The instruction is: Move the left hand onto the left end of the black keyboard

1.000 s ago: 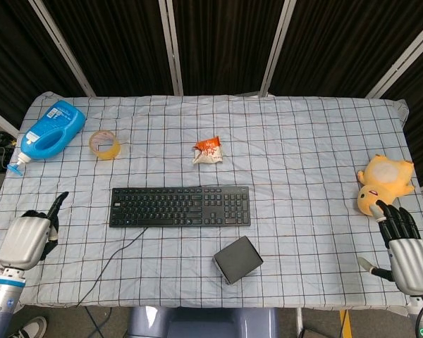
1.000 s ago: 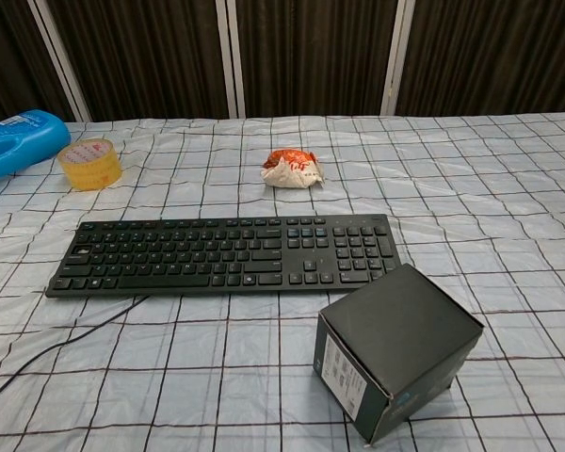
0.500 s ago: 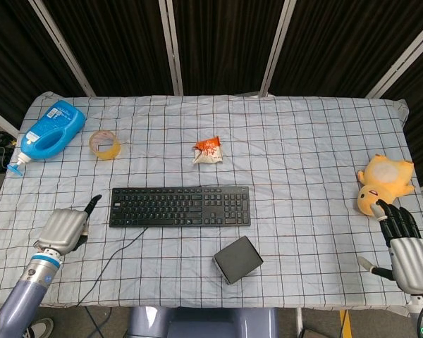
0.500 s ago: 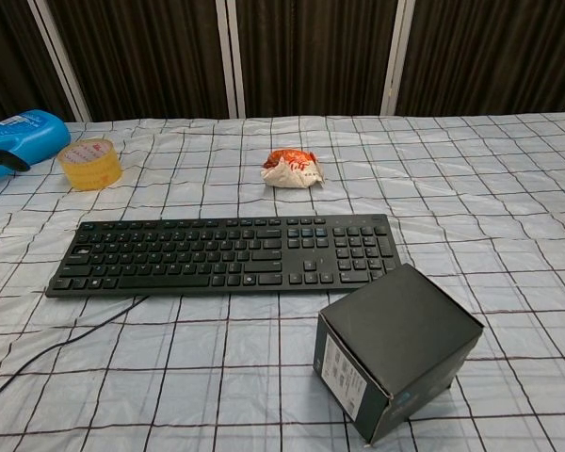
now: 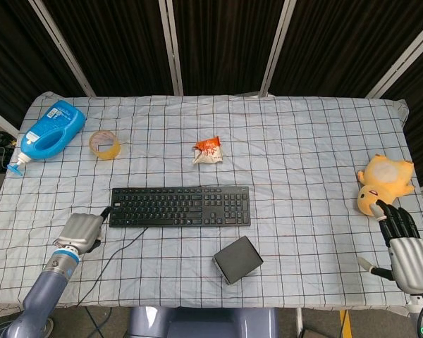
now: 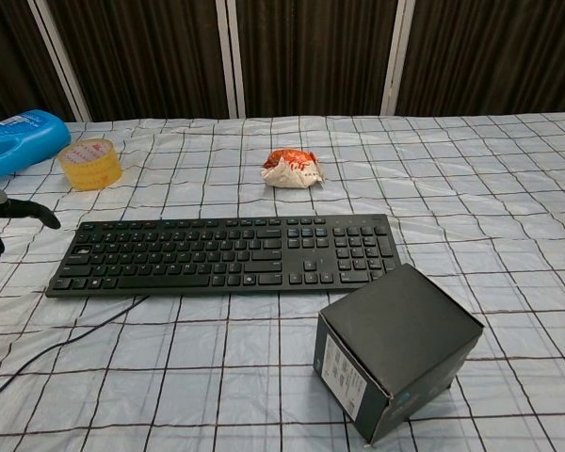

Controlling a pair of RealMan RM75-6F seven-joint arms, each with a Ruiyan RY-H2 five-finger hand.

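Just left of the black keyboard [image 5: 180, 206], the left hand [image 5: 82, 229] hovers, one finger extended, others curled, holding nothing.

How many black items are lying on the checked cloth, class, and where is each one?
2. The black keyboard lies across the middle of the cloth; the black box stands just in front of its right end. None seems hidden.

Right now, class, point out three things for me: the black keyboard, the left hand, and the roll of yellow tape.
black keyboard [image 5: 180, 206]: head view, middle of the key field.
left hand [image 5: 80, 231]: head view, back of the hand, just left of the keyboard's left end.
roll of yellow tape [image 6: 89, 163]: chest view, outer side wall of the roll.
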